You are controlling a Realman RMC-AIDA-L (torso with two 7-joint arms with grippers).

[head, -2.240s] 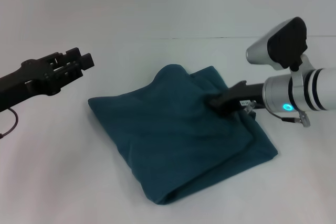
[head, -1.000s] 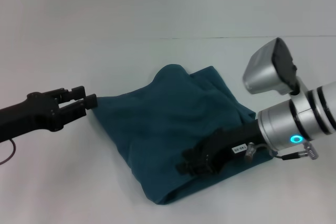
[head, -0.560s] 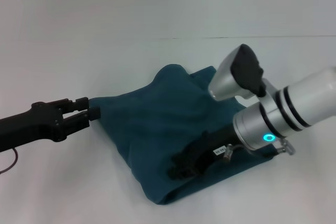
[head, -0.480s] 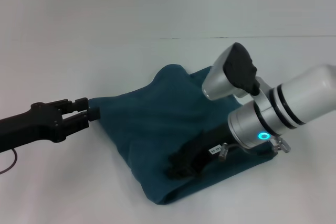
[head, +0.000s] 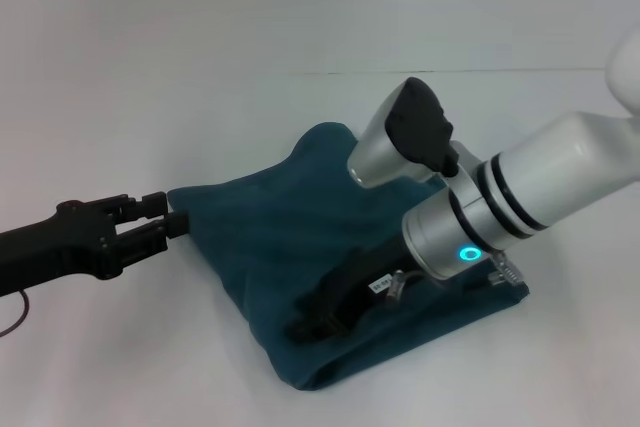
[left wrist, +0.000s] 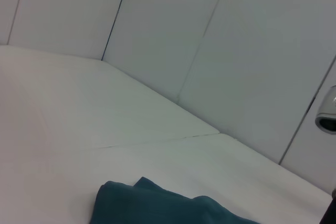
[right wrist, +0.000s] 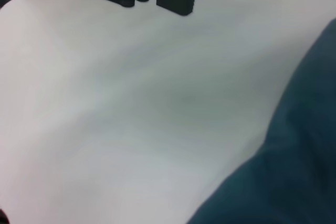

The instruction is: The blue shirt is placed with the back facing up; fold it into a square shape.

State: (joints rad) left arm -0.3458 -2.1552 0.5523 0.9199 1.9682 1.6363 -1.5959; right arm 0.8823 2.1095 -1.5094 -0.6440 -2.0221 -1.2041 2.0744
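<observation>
the blue shirt [head: 330,237] is lying folded into a rough, lumpy square on the white desk [head: 120,347], about in the middle of my head view, with one bunched corner poking up at its far side and a rounded fold at its near edge.

my left hand [head: 172,218] is reaching in low from the left side, and its black fingertips are sitting right at the shirt's left corner, touching the cloth or very nearly so. the two fingers are parted about halfway with a clear gap between them, but i cannot tell whether they are pinching any fabric.

my right hand [head: 312,319] is stretching across the top of the shirt from the right side, with its dark fingers pressing down near the near-left part of the fold, close to the front edge. i cannot tell whether those fingers are parted or closed, as they are blending into the dark cloth.

in my right wrist view the shirt is filling the corner, with my left hand's black body far across the bare desk.
</observation>
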